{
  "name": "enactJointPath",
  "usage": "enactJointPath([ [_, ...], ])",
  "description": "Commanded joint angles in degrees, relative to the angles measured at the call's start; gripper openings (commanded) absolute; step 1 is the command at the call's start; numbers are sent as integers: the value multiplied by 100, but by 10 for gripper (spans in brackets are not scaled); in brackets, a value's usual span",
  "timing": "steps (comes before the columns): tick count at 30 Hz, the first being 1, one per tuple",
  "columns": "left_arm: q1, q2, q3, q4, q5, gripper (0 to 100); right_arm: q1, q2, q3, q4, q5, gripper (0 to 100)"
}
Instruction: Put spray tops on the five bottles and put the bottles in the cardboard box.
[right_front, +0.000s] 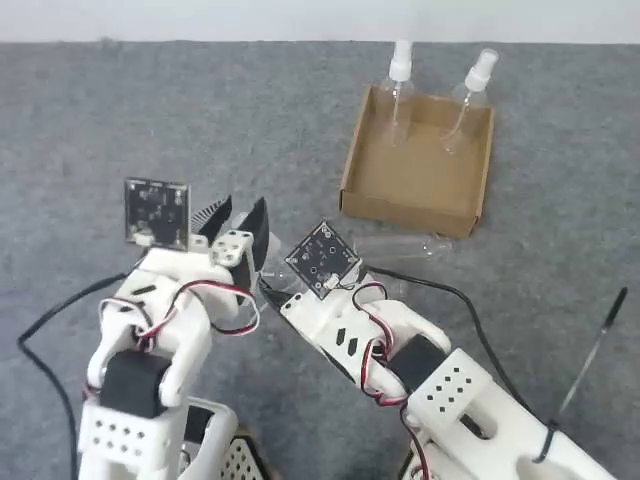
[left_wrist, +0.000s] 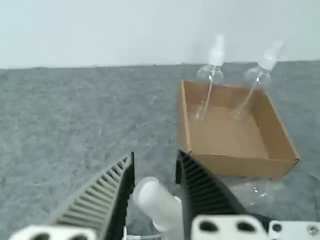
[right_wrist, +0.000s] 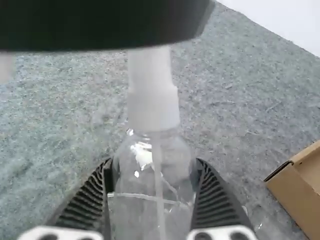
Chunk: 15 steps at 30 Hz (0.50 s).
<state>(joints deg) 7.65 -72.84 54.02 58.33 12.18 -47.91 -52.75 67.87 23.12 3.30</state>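
Grey felt surface (right_front: 150, 120) lies under me while my right jaws clamp the clear bottle (right_wrist: 150, 175) to steady its neck and my left jaws close in on the white spray top (left_wrist: 152, 200) on it, short of the cardboard box (right_front: 405, 212) already holding two capped bottles (right_front: 398, 95)

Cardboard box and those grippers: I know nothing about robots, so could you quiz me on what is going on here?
1. True or false: two bottles stand upright inside the cardboard box.
2. What is the right gripper closed on? A) a clear bottle B) the box's wall C) nothing
3. Fill in: the left gripper is closing in on a white ____ sitting on that bottle's neck.

Key: 1 true; 2 A; 3 spray top.
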Motion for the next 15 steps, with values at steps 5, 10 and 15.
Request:
enactJointPath([
  [5, -686, -255, -743, 211, -290, 127, 119, -268, -97, -145, -70, 6],
  [10, -1099, -255, -743, 527, -308, 127, 558, -136, -747, -101, -70, 6],
  [15, -1081, -264, -180, 387, -308, 140, 1121, 708, -1793, -92, -70, 6],
])
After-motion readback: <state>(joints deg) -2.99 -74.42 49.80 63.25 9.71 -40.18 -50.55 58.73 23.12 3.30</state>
